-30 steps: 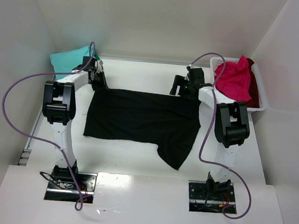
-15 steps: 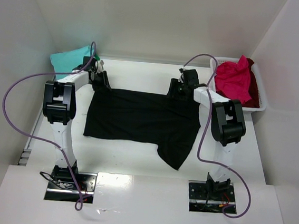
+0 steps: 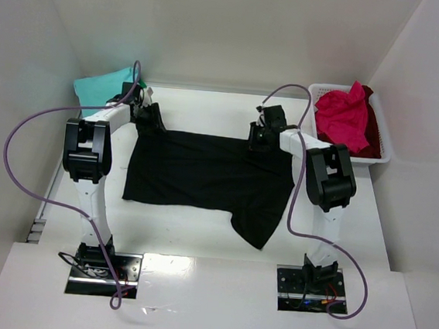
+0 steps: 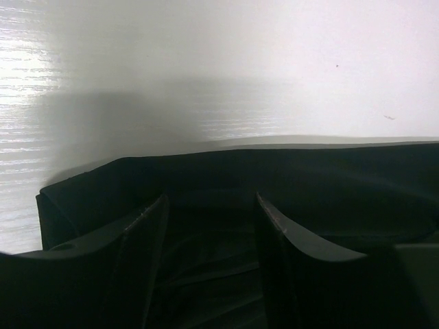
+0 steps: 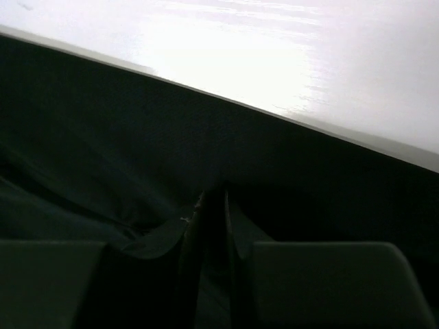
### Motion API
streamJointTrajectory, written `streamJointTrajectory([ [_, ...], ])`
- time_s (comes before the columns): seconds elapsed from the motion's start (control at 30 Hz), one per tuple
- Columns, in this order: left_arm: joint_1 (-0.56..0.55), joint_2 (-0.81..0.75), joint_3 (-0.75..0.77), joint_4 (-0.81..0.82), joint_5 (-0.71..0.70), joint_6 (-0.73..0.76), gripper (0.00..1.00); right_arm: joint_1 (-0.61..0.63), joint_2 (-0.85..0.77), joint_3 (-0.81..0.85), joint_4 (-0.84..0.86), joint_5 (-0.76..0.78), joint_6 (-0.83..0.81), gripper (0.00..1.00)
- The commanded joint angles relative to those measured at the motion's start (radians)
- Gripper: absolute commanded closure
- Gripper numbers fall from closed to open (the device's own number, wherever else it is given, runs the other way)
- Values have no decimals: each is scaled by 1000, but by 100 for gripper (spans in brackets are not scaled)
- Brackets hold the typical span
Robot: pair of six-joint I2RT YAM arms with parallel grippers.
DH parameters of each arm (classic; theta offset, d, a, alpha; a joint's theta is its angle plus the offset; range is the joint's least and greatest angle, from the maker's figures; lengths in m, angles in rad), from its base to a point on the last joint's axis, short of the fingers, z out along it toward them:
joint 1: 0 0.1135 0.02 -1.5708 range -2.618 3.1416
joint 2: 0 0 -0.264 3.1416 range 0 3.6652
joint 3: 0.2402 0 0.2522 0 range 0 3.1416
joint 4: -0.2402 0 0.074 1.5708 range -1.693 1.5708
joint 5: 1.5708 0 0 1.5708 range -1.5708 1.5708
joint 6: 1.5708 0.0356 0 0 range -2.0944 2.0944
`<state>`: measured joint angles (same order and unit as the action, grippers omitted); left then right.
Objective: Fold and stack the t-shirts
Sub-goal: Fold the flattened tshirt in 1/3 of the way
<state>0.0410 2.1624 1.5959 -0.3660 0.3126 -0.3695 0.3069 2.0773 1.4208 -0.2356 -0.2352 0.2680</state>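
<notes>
No legible text, label, brand, number or sign on anything, any view

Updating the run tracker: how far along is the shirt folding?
Done, apparently: a teal cloth t-shirt lies set aside at the far left. In hand: the black cloth t-shirt lies spread out; the right claw pinches its far edge, the left claw stands open over the far left corner. Left: the pink-red cloth t-shirt and dark red cloth t-shirt sit crumpled in the white plastic lattice basket.
</notes>
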Motion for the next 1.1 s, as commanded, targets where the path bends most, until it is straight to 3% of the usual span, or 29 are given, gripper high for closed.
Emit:
streamJointTrajectory([
  [0.0,2,28,27,-25,-23,23,39,12,-52,-8,-13,-12,7,86],
  [0.2,2,28,38,-34,-23,23,36,32,-193,-123,9,-21,42,87],
  [0.6,2,28,38,-34,-23,32,35,116,-292,-316,42,-64,190,87],
  [0.63,2,28,38,-34,-23,32,35,116,-292,-316,42,-64,200,84],
  [0.7,2,28,38,-34,-23,32,35,141,-316,-348,10,-64,239,59],
  [0.73,2,28,38,-34,-23,32,35,141,-327,-349,10,-43,256,51],
  [0.87,2,19,38,-34,-23,41,34,141,-456,-399,-31,62,297,37],
  [0.9,2,19,38,-34,-23,41,34,141,-509,-389,-53,106,307,24],
  [1.03,2,10,38,-44,-13,41,34,115,-603,-378,-53,180,307,23],
  [1.07,2,-10,38,-44,-13,41,34,62,-629,-367,-53,194,316,23],
])
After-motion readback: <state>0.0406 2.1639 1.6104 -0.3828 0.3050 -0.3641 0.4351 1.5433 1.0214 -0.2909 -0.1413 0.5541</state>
